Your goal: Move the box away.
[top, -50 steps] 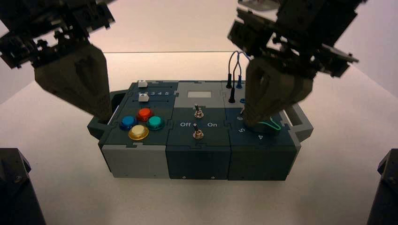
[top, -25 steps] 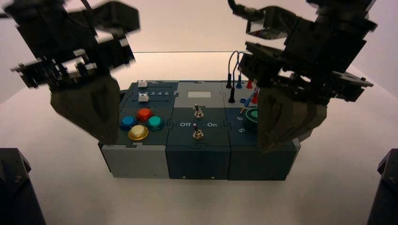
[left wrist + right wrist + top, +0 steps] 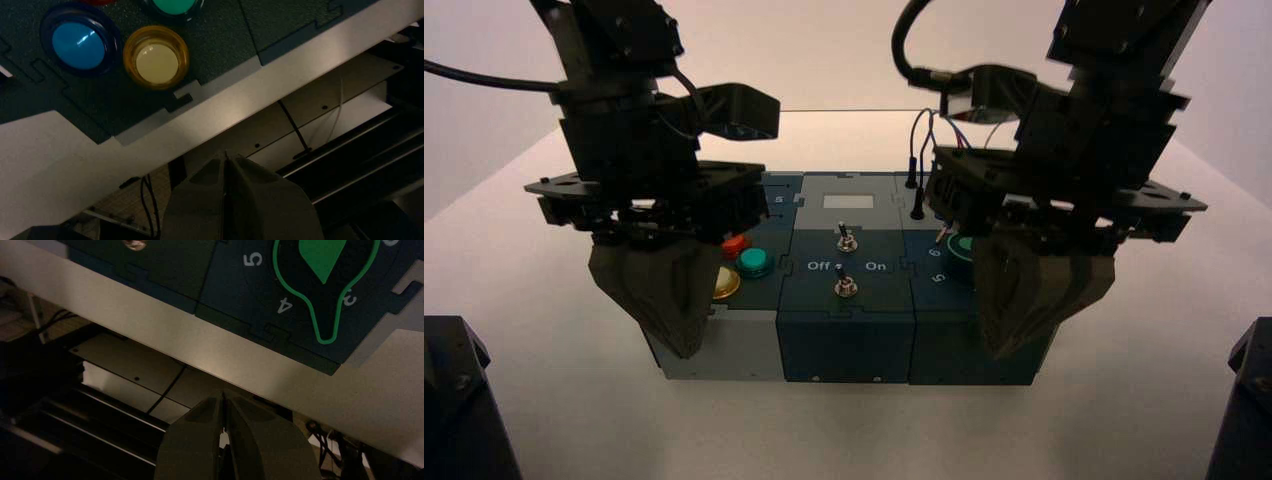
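The box (image 3: 844, 330) stands across the middle of the table, with coloured buttons on its left, two toggle switches (image 3: 846, 264) in the middle, and a green dial (image 3: 962, 247) and plugged wires (image 3: 919, 150) on its right. My left gripper (image 3: 686, 345) is shut and empty, and hangs at the box's front left edge. The left wrist view shows its tip (image 3: 226, 156) just off the box, near the yellow button (image 3: 156, 57) and blue button (image 3: 79, 45). My right gripper (image 3: 1004, 350) is shut and empty at the front right edge. The right wrist view shows its tip (image 3: 223, 396) near the dial (image 3: 322, 260).
The white table (image 3: 844, 430) runs on in front of the box and far behind it. Dark parts of the robot's base stand at the lower left corner (image 3: 454, 400) and the lower right corner (image 3: 1246, 400) of the high view.
Both grippers have come from above the box's two ends toward the near side and lower. They now hang at its front edge. The box has not moved.
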You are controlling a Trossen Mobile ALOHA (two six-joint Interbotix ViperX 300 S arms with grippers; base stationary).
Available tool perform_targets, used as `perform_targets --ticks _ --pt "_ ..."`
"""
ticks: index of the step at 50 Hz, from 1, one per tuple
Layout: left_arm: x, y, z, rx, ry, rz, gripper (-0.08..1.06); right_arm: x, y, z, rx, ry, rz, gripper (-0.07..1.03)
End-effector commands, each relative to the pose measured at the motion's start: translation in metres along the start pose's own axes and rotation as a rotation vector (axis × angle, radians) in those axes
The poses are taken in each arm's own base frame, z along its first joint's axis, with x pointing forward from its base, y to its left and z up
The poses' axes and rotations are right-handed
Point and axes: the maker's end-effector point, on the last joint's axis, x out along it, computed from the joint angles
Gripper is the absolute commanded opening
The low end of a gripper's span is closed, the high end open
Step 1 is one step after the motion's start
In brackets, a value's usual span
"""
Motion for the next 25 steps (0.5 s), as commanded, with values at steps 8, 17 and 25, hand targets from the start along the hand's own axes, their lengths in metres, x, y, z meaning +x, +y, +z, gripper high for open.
perform_targets --ticks 8,17,25 --pt "-0.005 -0.007 0.017 0.024 -0.044 0.000 -0.03 0.010 0.006 0.013 -0.002 -0.019 -0.005 -0.02" --pt "0.003 -0.003 0.025 0.031 -0.036 0.029 -0.03 0.024 0.001 0.017 0.001 0.004 -0.047 -0.02" --pt "0.008 -0.001 0.030 0.038 -0.031 0.050 -0.03 0.028 0.001 0.020 -0.002 0.001 -0.056 -0.02"
